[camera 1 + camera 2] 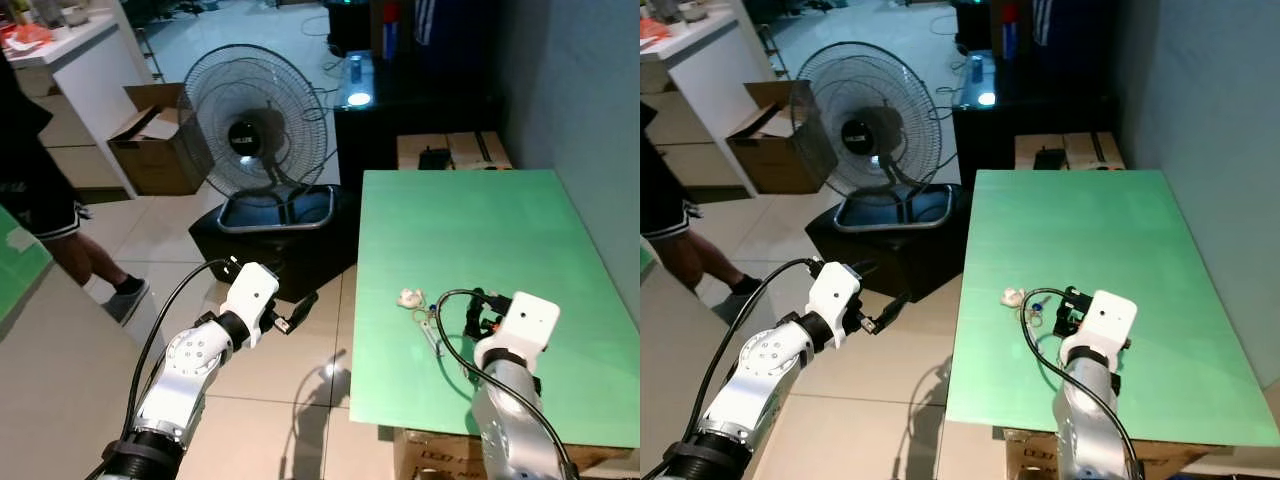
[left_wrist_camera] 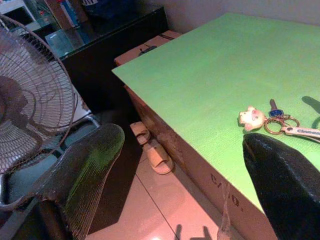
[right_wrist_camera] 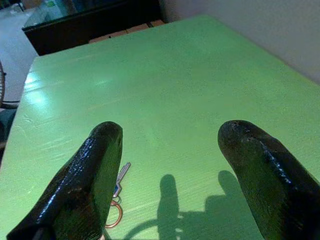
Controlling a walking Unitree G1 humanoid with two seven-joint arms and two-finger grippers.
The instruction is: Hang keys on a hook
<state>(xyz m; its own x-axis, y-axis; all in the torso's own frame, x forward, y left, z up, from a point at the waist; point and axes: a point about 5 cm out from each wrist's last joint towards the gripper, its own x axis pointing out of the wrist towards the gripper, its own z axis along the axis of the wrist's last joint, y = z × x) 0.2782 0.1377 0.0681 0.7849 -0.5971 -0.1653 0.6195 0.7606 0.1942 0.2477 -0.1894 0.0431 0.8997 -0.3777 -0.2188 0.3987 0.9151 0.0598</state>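
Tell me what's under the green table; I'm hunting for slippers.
Under the green table, cardboard boxes support it, and a pair of tan slippers lies beside them on the floor. Farther underneath is hidden.

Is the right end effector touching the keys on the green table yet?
Apart. In the right wrist view the right end effector is open above the green table, both fingers empty, and the keys lie on the tabletop beside the left finger.

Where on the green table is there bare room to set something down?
The green table is bare from the keys back to its far edge by the boxes, and along the wall side. It is crowded only near the front edge, around the keys and the open right gripper.
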